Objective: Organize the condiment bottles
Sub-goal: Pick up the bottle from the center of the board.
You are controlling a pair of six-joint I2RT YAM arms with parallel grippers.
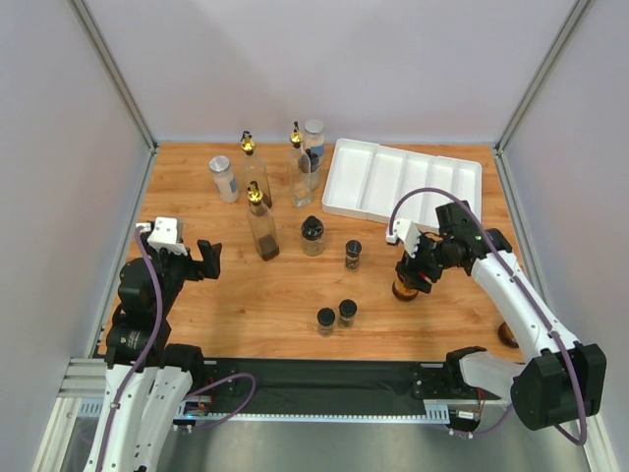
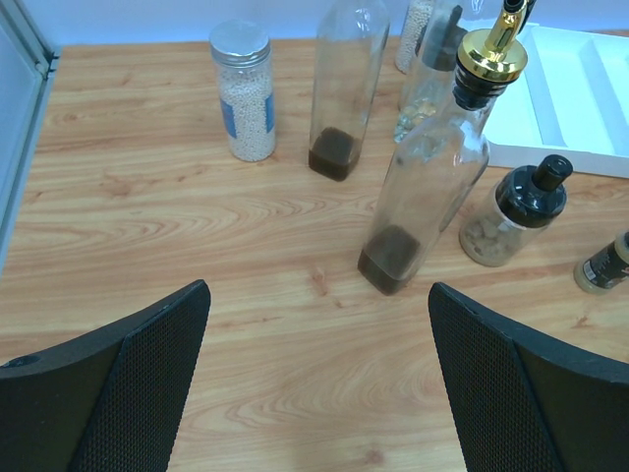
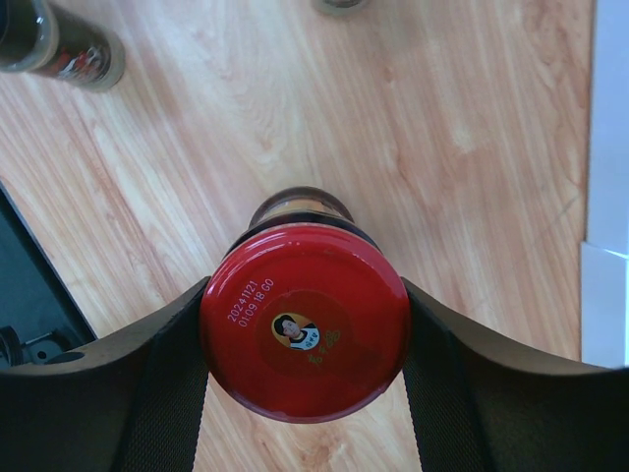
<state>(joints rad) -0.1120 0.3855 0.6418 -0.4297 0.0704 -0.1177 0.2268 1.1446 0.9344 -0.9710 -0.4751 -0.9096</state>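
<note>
At 4 o'clock on the surface, your right tool is clenched on a red-lidded jar, your left tool hangs spread at 9 o'clock, and most work is left: other bottles stand scattered, none in the 1 o'clock tray

Red-lidded jar gripped at the lid, right gripper fingers touching both sides. Below, wood table; spice jar top left, white tray at right edge.
</note>
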